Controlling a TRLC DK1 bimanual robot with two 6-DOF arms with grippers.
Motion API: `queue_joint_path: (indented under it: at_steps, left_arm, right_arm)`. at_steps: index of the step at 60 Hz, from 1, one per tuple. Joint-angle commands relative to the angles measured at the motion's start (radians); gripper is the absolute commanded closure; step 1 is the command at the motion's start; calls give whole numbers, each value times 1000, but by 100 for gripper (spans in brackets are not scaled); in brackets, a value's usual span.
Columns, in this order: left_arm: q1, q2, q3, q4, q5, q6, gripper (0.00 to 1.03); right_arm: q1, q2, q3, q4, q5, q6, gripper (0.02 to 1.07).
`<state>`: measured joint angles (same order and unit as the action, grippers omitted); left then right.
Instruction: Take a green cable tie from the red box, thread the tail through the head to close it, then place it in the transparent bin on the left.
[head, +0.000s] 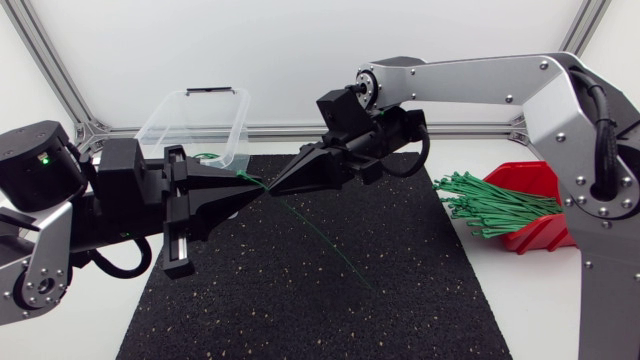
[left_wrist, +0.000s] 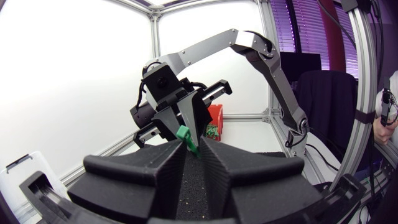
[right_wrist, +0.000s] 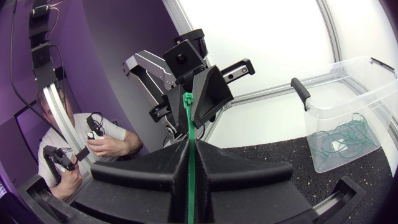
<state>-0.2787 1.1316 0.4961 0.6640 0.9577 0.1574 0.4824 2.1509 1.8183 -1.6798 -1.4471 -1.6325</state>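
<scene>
Threading is judged to be in hand. Just in front of the transparent bin (head: 195, 120), the green cable tie (left_wrist: 183, 134) is pinched tip to tip. The left gripper (head: 255, 186) has its jaws closed on the head end, the right gripper (head: 283, 183) on the strap. Next, the hanging tail must be steered into the head.

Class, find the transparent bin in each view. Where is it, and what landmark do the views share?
Head view: the transparent bin stands at the black mat's far corner, behind the left gripper.
Left wrist view: only its corner shows, beside the left gripper.
Right wrist view: beyond the right gripper, to one side, green ties inside.
Shared landmark: the green cable tie held where both grippers meet.
</scene>
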Motion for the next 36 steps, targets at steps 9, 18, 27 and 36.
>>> queue_joint_path:
  at_steps: [9,18,27,36]
  left_arm:
    - [9,17,18,14,15,-2,85]
    - [3,34,30,13,12,-1,93]
    - [-1,37,36,13,1,-1,98]
    - [-7,34,42,9,-14,-1,100]
  right_arm:
    - [-10,-5,-20,-270,-7,-41,101]
    - [-5,-6,-24,-270,-7,-44,101]
    - [-2,-8,-28,-270,-7,-49,101]
    - [12,0,-34,-270,-7,-52,101]
